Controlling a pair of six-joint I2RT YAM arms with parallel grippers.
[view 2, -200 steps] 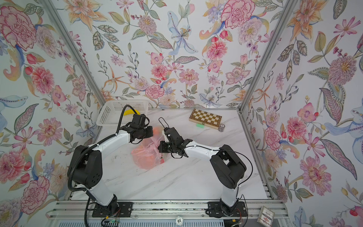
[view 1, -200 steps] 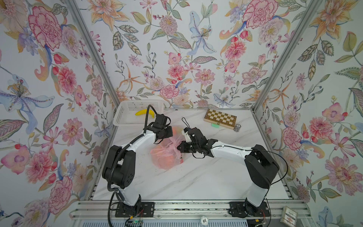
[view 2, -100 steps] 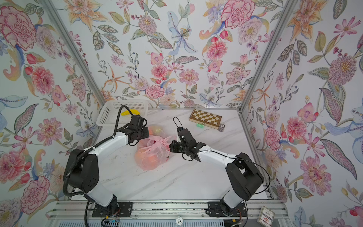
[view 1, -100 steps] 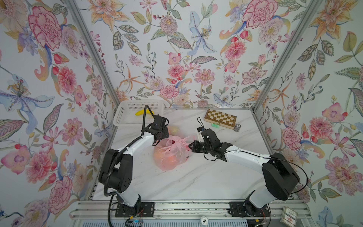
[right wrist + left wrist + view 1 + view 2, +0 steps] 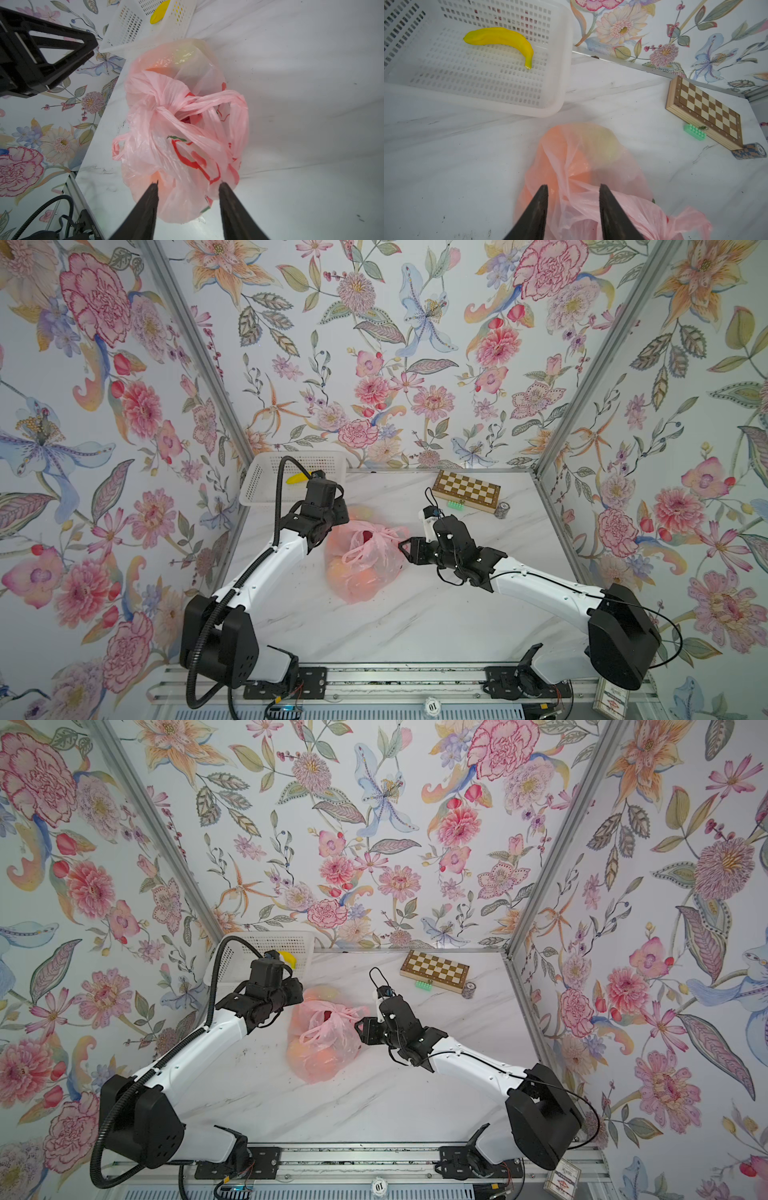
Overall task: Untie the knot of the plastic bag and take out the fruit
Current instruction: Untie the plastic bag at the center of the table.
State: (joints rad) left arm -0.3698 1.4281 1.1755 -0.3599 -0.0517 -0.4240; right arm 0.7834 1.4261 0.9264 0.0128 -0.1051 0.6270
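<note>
Shows bag point(image 5: 384, 562) mid-tabletop point(image 5: 415, 614), fruit point(image 5: 353, 577) inside, knot point(image 5: 164, 108) on top. Finds left pincer point(image 5: 573, 188) parted above bag's basket-side end, right pincer point(image 5: 188, 185) parted just beside opposite flank, clamping nothing. Judges knot closer to right pincer, strands stretching toward it.

Left hand point(image 5: 573, 185), jaws apart, by the plastic bag point(image 5: 591, 166); banana point(image 5: 502, 40) in white basket point(image 5: 564, 62) beyond.

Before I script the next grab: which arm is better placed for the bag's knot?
Probably right: the right gripper, open, faces the knot squarely; left gripper hangs over the plastic bag's opposite side.
</note>
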